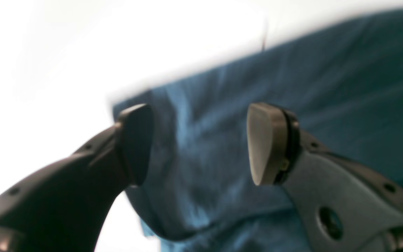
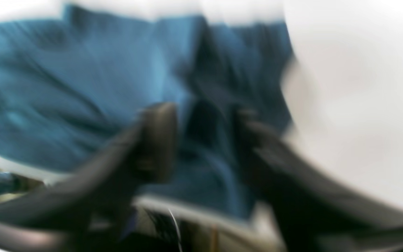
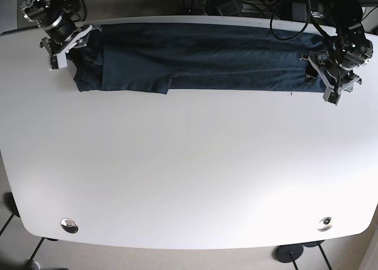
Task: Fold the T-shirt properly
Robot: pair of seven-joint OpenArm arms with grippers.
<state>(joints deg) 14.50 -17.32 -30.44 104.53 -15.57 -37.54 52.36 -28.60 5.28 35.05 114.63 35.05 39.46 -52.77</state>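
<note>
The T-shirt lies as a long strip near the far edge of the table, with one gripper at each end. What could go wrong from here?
1. The T-shirt lies close to the table's far edge; a pull that way might drag it off.
2. The left gripper is open over the cloth's corner, so it may catch only one layer.
3. The right gripper shows blurred in its wrist view, so its grip is uncertain; uneven lifting could skew the fold.
</note>
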